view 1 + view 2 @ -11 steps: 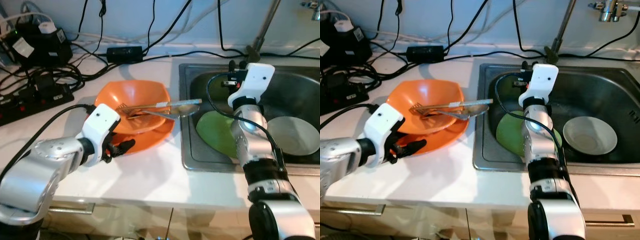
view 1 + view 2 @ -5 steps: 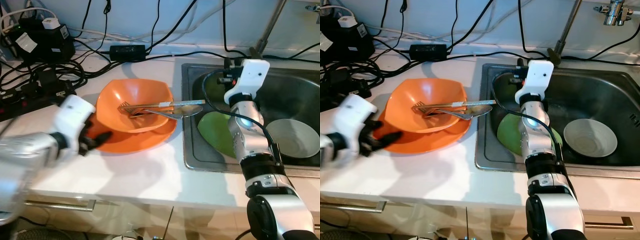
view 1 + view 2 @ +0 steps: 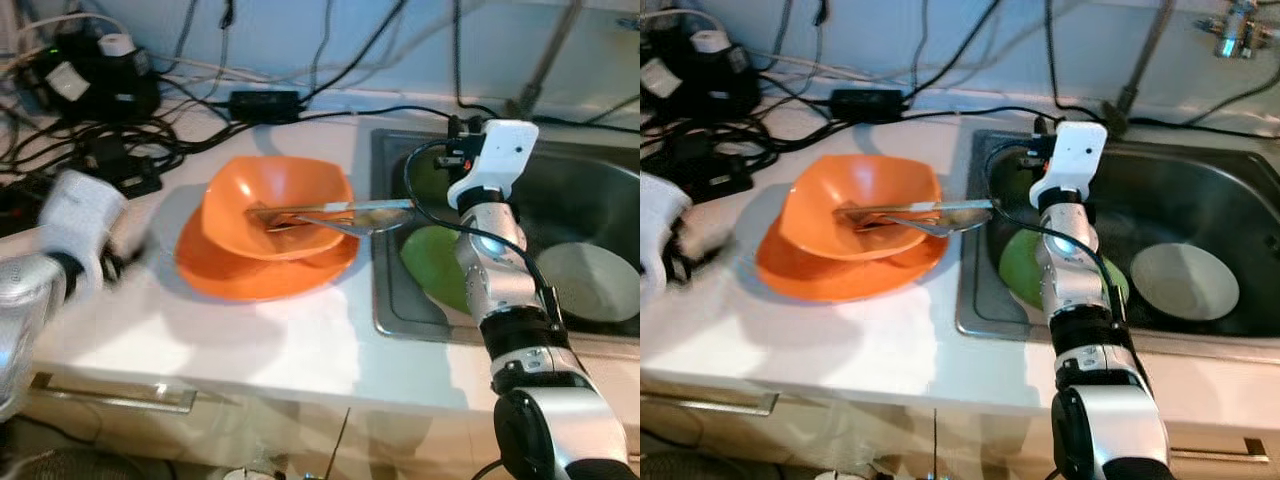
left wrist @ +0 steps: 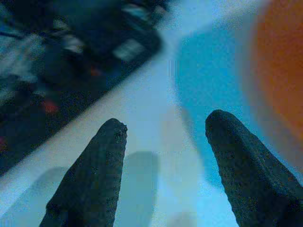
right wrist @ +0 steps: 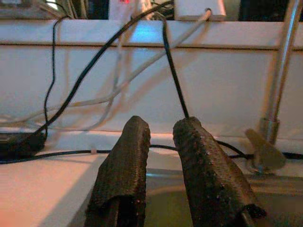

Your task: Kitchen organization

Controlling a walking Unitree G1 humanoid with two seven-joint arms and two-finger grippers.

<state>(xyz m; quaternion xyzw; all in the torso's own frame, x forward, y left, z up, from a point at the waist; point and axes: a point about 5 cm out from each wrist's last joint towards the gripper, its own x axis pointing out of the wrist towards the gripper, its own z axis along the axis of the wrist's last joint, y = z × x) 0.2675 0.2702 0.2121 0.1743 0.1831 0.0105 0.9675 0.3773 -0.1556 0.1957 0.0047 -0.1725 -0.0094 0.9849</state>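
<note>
An orange bowl (image 3: 278, 200) sits on an orange plate (image 3: 250, 280) on the white counter (image 3: 300, 340). A fork and a spoon (image 3: 335, 213) lie across the bowl, reaching toward the sink. My left arm (image 3: 75, 225) is blurred at the far left, clear of the plate. Its gripper (image 4: 165, 120) is open over bare counter, with the orange rim (image 4: 279, 71) off to one side. My right arm (image 3: 495, 165) stands over the sink (image 3: 390, 310), beside a green dish (image 3: 432, 262). The right gripper (image 5: 161, 125) points at the back wall, its fingers close together and holding nothing.
A white bowl (image 3: 592, 282) lies in the sink to the right of the green dish. Black cables, a power strip (image 4: 71, 56) and adapters (image 3: 262, 102) crowd the back left of the counter. The tap pipe (image 3: 545, 60) rises behind the sink.
My left arm has pulled away from the orange plate to the far left, and it is blurred now. The right arm has stayed over the sink. The camera shifted slightly.
</note>
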